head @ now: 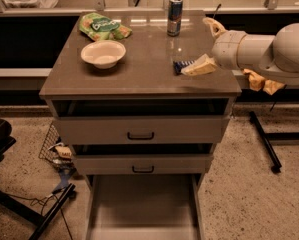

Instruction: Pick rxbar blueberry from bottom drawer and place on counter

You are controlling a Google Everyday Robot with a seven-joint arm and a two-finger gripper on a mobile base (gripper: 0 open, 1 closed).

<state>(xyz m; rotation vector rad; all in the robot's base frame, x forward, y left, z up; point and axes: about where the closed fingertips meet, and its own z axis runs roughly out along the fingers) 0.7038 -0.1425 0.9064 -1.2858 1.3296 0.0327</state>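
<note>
The rxbar blueberry (180, 65), a small dark bar with pale lines, lies flat on the counter (139, 74) near its right edge. My gripper (197, 46) reaches in from the right, just above the counter, and is open. Its lower finger (200, 66) rests beside and partly over the bar's right end. Its upper finger (212, 27) points toward the back. The bottom drawer (144, 204) is pulled out below, and the part of its tray that shows holds nothing.
A white bowl (103, 53) and a green snack bag (103, 28) sit at the counter's back left, and a can (174, 16) stands at the back middle. The two upper drawers (140, 131) with black handles stand slightly ajar. A yellow cloth (261, 81) hangs to the right, under my arm.
</note>
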